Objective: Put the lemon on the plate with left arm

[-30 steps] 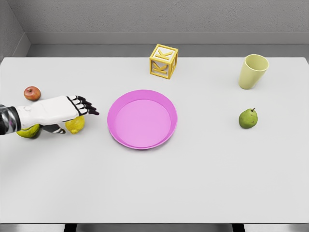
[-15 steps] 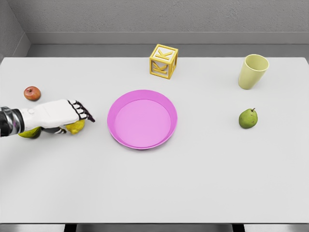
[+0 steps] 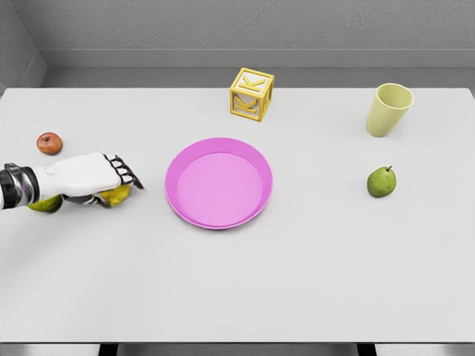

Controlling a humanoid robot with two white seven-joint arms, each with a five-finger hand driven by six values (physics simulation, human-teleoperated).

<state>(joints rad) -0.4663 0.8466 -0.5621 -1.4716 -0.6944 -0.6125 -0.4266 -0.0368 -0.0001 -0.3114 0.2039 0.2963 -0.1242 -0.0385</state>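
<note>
At the frame's left, our left hand [image 3: 104,178] lies over the lemon [image 3: 116,195]; whether it grips, we cannot tell. The plate [image 3: 219,216] awaits; lifting and carrying remain.

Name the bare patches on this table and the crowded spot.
Bare: the whole front strip below the plate, and the gap between plate and pear. Crowded: the left edge, where the left hand covers the lemon near an apple.
</note>
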